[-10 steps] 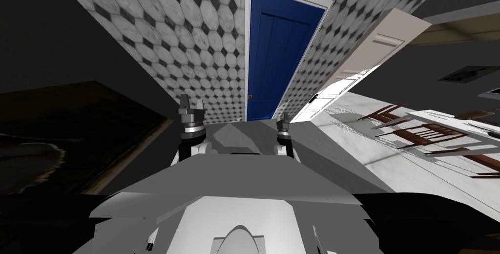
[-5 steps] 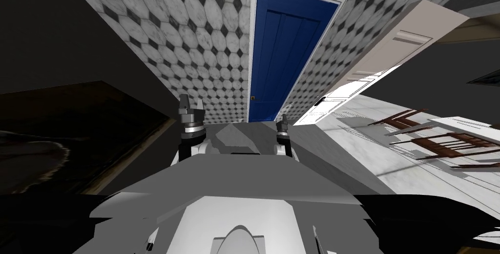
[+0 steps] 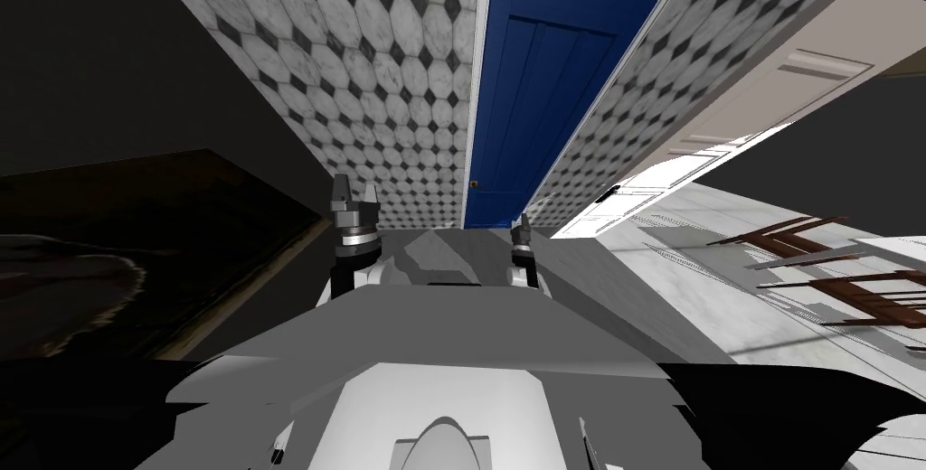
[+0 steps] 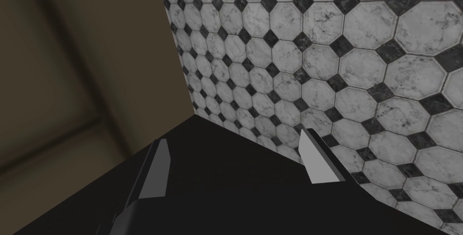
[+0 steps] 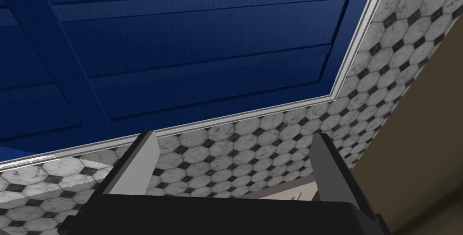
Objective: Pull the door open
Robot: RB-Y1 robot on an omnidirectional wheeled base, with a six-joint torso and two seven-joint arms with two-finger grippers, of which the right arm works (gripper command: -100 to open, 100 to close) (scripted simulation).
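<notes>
We note the blue door [image 3: 543, 103] closed. Our left gripper [image 3: 354, 186] and right gripper [image 3: 521, 220] stand apart from it, fingers wide.

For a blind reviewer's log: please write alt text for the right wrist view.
The right gripper, its two light grey fingers open and empty, faces a dark blue panelled door set in a white frame. A wall of white octagonal tiles with small black squares runs beside the frame, behind the fingers.
</notes>
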